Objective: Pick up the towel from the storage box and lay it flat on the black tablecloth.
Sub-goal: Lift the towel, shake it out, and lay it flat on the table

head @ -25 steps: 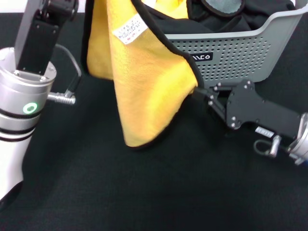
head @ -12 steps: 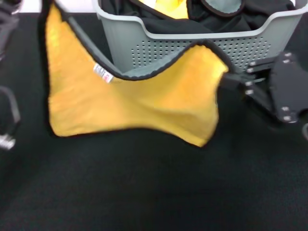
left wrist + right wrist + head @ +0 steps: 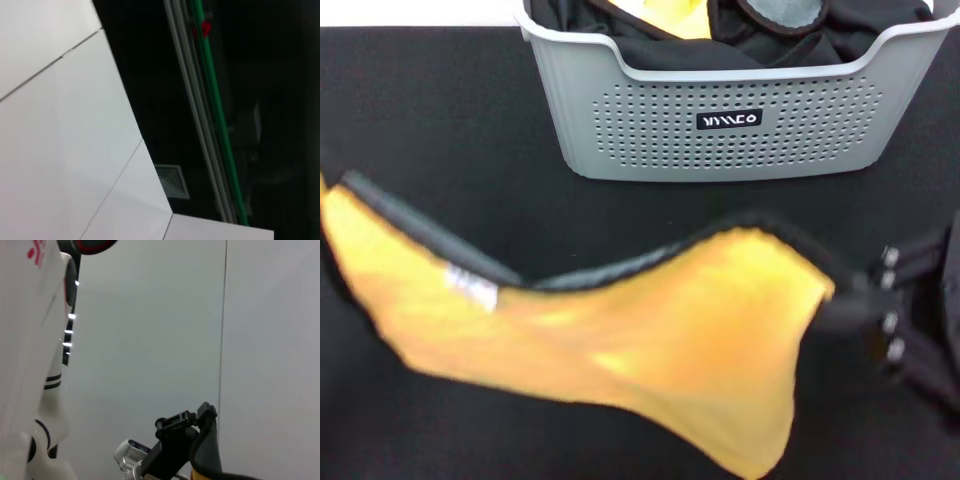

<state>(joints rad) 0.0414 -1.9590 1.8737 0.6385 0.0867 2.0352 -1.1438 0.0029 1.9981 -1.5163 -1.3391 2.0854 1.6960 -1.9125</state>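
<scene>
1. Across the whole work surface in the head view, the large matte black felt-like tablecloth (image 3: 440, 130) spreads under everything, its nap slightly fuzzy.

2. In front of the basket, the large yellow-orange plush towel (image 3: 650, 360) with thin black edging hangs stretched between its two upper corners, sagging in the middle, its top hem turned over to show a grey-black band. The left corner runs to the picture's left edge; the right corner ends at the right gripper. A small white printed tag (image 3: 470, 285) sits near its upper left. Whether its lower edge touches the cloth cannot be told.

3. At the far side of the cloth, the light grey plastic storage box (image 3: 740, 130) with rounded rim and rows of small holes stands upright, well apart from the hanging towel. It holds crumpled black fabric (image 3: 670, 40), a patch of yellow-orange cloth (image 3: 672, 15) and a grey-faced piece.

4. On the box's front wall, a small black label (image 3: 728, 120) carries white lettering.

5. At the right edge, the black right gripper (image 3: 855, 305) pinches the towel's right upper corner, its fingers closed on the black hem.

6. In the right wrist view, the left gripper (image 3: 202, 417), black, clamps a dark-edged fold of towel against a plain pale wall.
</scene>
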